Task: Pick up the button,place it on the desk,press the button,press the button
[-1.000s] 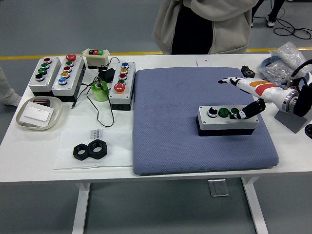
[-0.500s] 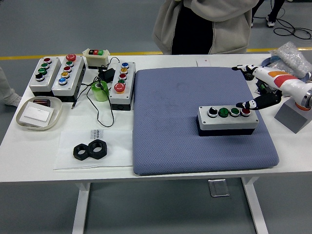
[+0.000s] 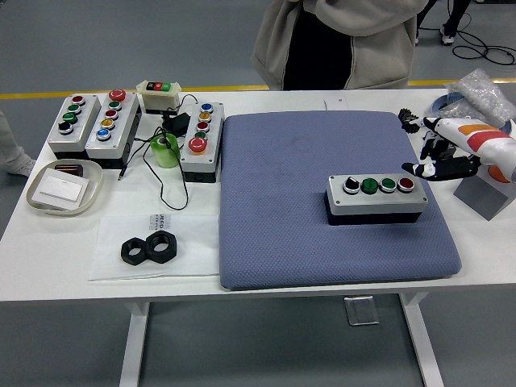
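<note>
One white table (image 3: 266, 270) fills most of the frame, and on its right half lies a blue-grey pad (image 3: 322, 234). At top centre a person (image 3: 339, 40) in a pale jacket stands behind the far edge, hands out of view. On the pad, right of centre, sits the button box (image 3: 376, 197), its four caps in a row: black-and-white, two green, red at the right end. The right hand (image 3: 435, 153) hangs at the right edge of the frame, just beyond the pad's right border and up and right of the box, apart from it; its fingers (image 3: 421, 168) are partly curled and it holds nothing. In the upper left stand three more boxes: one (image 3: 74, 125) at far left, a second (image 3: 111, 121) beside it, and a third (image 3: 201, 143) next to the pad. A small cream box (image 3: 160, 95) sits behind them, near the far edge. A shallow tray (image 3: 64, 187) lies at the left edge. A paper sheet (image 3: 153, 246) at lower left carries two black nuts (image 3: 150, 247), touching each other. A green roll (image 3: 165, 150) stands between the second and third boxes, with a black cable (image 3: 165, 189) trailing from it toward the sheet.
</note>
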Controlling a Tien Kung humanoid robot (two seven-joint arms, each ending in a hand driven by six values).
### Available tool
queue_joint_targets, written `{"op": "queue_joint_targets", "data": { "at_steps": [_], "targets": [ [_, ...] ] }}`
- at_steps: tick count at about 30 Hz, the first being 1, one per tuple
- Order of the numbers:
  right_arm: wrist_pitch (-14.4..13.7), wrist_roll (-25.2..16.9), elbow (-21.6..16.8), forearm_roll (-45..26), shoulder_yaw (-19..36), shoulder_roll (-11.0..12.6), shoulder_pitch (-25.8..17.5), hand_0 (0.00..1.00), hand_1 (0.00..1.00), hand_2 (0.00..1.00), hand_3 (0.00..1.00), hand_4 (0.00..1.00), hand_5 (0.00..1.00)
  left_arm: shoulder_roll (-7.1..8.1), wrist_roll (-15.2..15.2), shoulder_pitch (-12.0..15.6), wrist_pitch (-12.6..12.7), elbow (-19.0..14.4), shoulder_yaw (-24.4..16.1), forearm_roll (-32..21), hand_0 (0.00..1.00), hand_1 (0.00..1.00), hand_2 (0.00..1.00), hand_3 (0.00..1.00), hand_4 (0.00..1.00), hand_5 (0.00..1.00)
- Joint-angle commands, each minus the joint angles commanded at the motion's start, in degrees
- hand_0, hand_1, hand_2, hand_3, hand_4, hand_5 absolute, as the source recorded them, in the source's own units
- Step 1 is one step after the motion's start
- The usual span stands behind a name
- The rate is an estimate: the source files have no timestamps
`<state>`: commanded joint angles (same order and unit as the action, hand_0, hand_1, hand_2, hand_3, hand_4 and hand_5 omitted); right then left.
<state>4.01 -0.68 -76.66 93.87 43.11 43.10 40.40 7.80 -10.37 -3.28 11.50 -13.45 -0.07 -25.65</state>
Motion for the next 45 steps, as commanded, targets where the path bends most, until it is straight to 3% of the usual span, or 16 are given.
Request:
{"op": "queue_joint_targets", "data": {
  "at_steps": [2,3,7,8,14,15,23,45],
  "targets": [
    [0.99,0.27,0.0,-0.02,0.47,0.12,-0.43,0.398,0.323,0.372,0.852,0.772,0.586,-0.03,0.08,0.03,0.05,0.0,-0.21,0.26,0.745,0.855,0.92,0.838,0.656,0.998],
    [1.36,0.38,-0.01,-0.01,0.62,0.16,-0.58,0.319,0.221,0.292,0.791,0.768,0.618,-0.04,0.1,0.05,0.06,-0.01,-0.24,0.3,0.745,0.855,0.92,0.838,0.656,0.998],
    [2.65,0.78,-0.4,-0.27,1.14,0.52,-1.38,0.319,0.221,0.292,0.791,0.768,0.618,-0.06,0.34,0.24,0.15,0.01,-0.75,0.99,0.745,0.855,0.92,0.838,0.656,0.998],
    [2.95,0.81,-0.49,-0.51,1.08,0.59,-1.45,0.235,0.144,0.235,0.763,0.764,0.628,-0.07,0.4,0.28,0.16,0.02,-0.86,1.14,0.744,0.855,0.918,0.838,0.655,0.998],
    [4.92,1.32,-0.89,-1.03,0.36,0.7,-1.96,0.235,0.144,0.235,0.763,0.764,0.628,-0.09,0.65,0.47,0.23,0.02,-1.31,1.86,0.744,0.855,0.918,0.838,0.655,0.998],
    [5.36,1.48,-0.94,-0.98,0.22,0.69,-2.07,0.189,0.103,0.194,0.729,0.757,0.643,-0.1,0.69,0.49,0.25,0.03,-1.4,2.0,0.745,0.854,0.918,0.84,0.654,0.998],
    [7.08,2.07,-0.84,-1.31,-0.6,0.6,-2.96,0.187,0.101,0.192,0.726,0.754,0.649,-0.15,0.71,0.71,0.3,0.06,-1.58,2.25,0.746,0.854,0.918,0.839,0.653,0.998],
    [7.59,2.95,1.25,-1.43,-1.24,-0.72,-2.57,0.194,0.104,0.195,0.749,0.749,0.646,-0.09,0.33,0.25,0.12,-0.01,-0.88,1.31,0.744,0.854,0.918,0.837,0.649,0.998]
  ]
}}
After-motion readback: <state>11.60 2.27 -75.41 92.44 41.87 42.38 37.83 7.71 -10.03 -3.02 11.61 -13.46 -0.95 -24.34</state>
